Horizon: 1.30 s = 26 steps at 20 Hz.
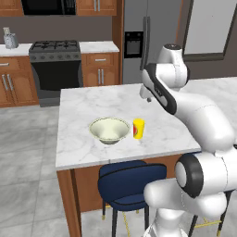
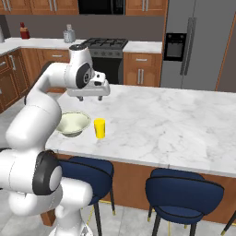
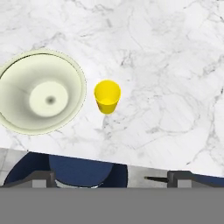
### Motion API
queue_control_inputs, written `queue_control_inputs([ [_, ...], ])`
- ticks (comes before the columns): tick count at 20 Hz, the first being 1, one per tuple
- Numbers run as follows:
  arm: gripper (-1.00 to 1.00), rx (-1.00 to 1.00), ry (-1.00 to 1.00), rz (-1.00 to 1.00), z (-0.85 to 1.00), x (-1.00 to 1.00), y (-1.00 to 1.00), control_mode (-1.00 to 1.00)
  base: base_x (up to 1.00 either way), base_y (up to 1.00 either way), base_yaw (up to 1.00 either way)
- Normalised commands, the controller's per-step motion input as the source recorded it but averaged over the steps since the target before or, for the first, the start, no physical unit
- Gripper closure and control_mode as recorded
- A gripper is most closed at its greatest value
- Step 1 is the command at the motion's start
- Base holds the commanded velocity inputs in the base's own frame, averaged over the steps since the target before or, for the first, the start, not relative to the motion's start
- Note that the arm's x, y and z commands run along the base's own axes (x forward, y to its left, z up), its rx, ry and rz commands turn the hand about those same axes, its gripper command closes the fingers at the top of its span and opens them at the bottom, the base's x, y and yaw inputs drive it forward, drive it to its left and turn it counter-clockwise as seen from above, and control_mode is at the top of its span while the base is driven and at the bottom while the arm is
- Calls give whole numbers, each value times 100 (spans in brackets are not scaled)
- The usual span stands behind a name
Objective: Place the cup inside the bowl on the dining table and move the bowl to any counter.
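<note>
— Where's the cup?

— I see the cup (image 1: 138,128) upright at centre frame in the left base view, just beside the bowl (image 1: 109,130) on its right, a small gap between them, both near the dining table (image 1: 83,104) front edge.

— And the gripper?

— My gripper (image 2: 89,97) hangs above them, upper left in the right base view, jaws fully apart, holding nothing.

Yellow cup (image 1: 138,128), cream-green bowl (image 1: 109,130), white grey-veined dining table (image 1: 88,104).
</note>
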Motion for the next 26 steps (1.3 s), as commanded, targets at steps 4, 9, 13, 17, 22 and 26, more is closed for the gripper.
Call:
queue_control_inputs([
  [4, -100, 0, 0, 2, 0, 15, -1, -100, 0, 0, 0],
  [9, -100, 0, 0, 2, 0, 12, -1, -100, 0, 0, 0],
  [13, -100, 0, 0, 2, 0, 10, 0, -100, 0, 0, 0],
  [17, -100, 0, 0, 1, 0, 13, 0, -100, 0, 0, 0],
  [22, -100, 0, 0, 1, 0, 14, 0, -100, 0, 0, 0],
  [26, -100, 0, 0, 1, 0, 16, 0, -100, 0, 0, 0],
])
